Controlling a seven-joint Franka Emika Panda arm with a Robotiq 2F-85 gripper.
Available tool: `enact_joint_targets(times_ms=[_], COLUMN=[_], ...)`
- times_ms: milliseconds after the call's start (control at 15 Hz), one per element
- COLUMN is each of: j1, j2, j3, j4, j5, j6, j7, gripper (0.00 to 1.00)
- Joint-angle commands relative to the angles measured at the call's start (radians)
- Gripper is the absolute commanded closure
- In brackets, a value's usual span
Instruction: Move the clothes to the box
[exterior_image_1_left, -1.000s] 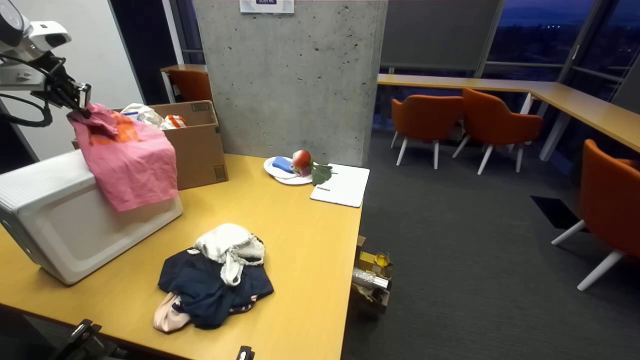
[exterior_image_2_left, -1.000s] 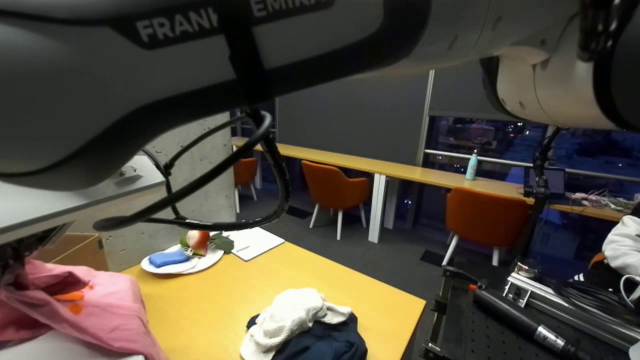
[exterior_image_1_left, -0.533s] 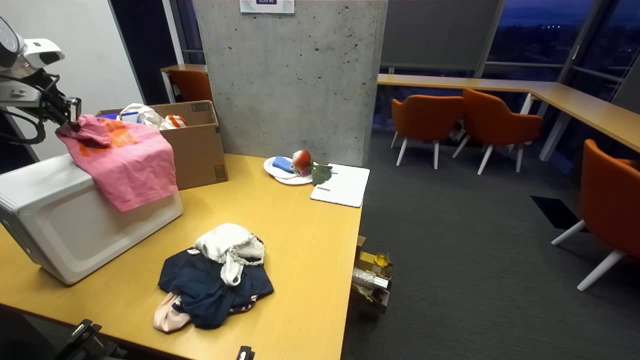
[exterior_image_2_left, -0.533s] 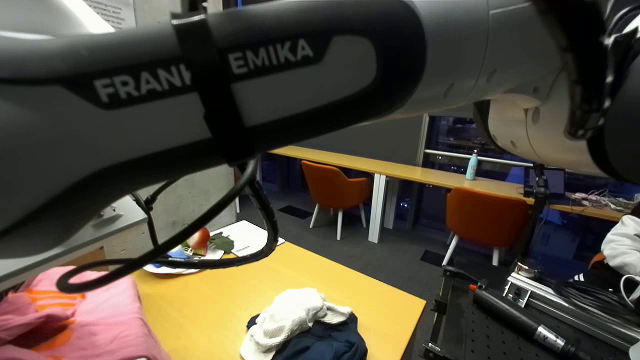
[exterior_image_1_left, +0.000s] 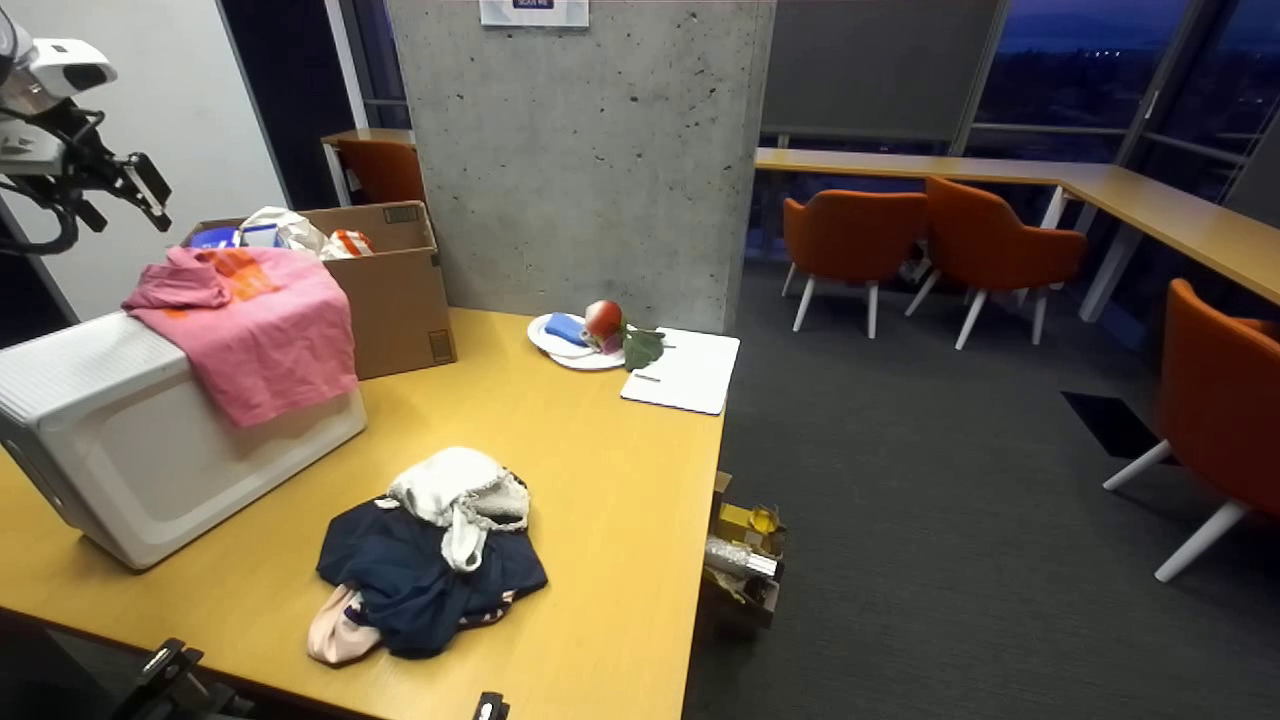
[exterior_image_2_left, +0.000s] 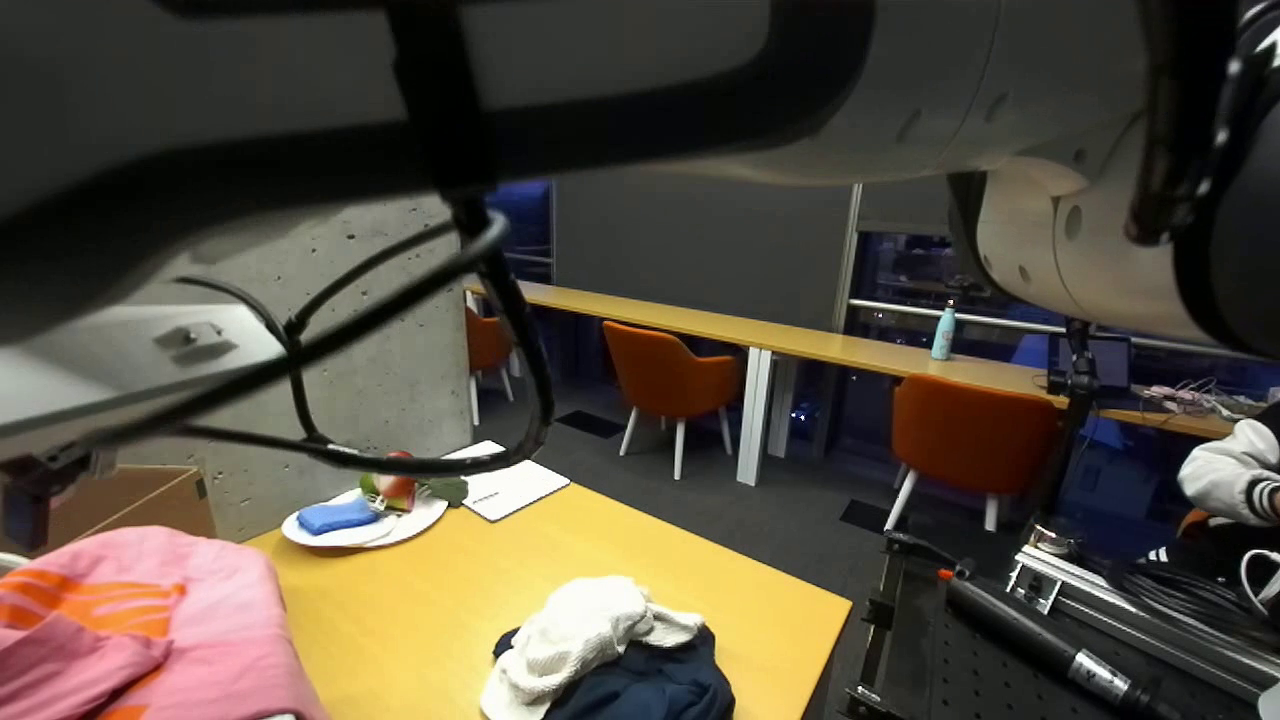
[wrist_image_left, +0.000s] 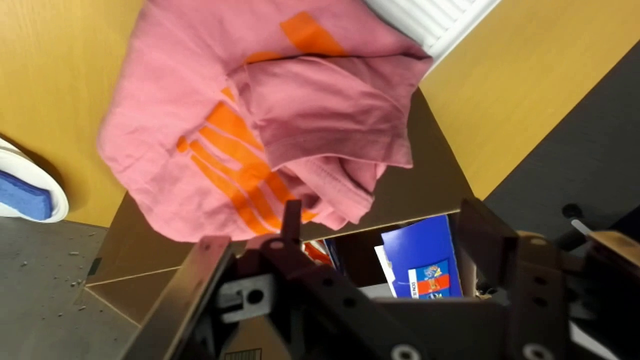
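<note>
The pink garment (exterior_image_1_left: 270, 345) with an orange print lies draped over the top and side of the white box (exterior_image_1_left: 190, 460); it also shows in the wrist view, spread out with one part folded over (wrist_image_left: 200, 100). Above and behind it my gripper (exterior_image_1_left: 126, 216) is apart from the cloth. Its jaws stand wide with nothing between them in the wrist view. On the table, the white-grey garment (exterior_image_1_left: 455, 490) rests on the dark navy garment (exterior_image_1_left: 420, 585), and a peach-tan piece (exterior_image_1_left: 340, 630) pokes out beneath. The white-grey garment (exterior_image_2_left: 580, 640) and navy garment (exterior_image_2_left: 650, 680) show in an exterior view too.
A brown cardboard box (exterior_image_1_left: 400, 310) with packets inside stands behind the white box, below my gripper. White plates (exterior_image_1_left: 575, 352) holding a blue sponge and toy food sit by a whiteboard (exterior_image_1_left: 690, 370) near the concrete pillar (exterior_image_1_left: 590, 170). The table (exterior_image_1_left: 610, 520) ends at the right.
The jaws have opened and let go of the pink garment. After dipping, my gripper has risen clear of it. The cloth's upper end has sunk onto the white box; the other garments are unmoved.
</note>
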Motion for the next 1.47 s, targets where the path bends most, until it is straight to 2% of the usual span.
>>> enact_joint_targets(times_ms=[0, 467, 933, 1133, 1400], j1=[-0.027, -0.132, -0.222, -0.242, -0.252], j2=[-0.081, -0.191, -0.293, -0.328, -0.335], j3=[-0.008, -0.025, -0.023, -0.037, -0.097], j4=[-0.035, -0.218, -0.567, -0.717, -0.922], j5=[0.003, 0.014, 0.043, 0.028, 0.016], j6=[-0.133, -0.292, -0.216, -0.112, 0.175], j7=[0.004, 0.055, 0.101, 0.152, 0.275], gripper=[0.00, 0.00, 0.00, 0.00, 0.00])
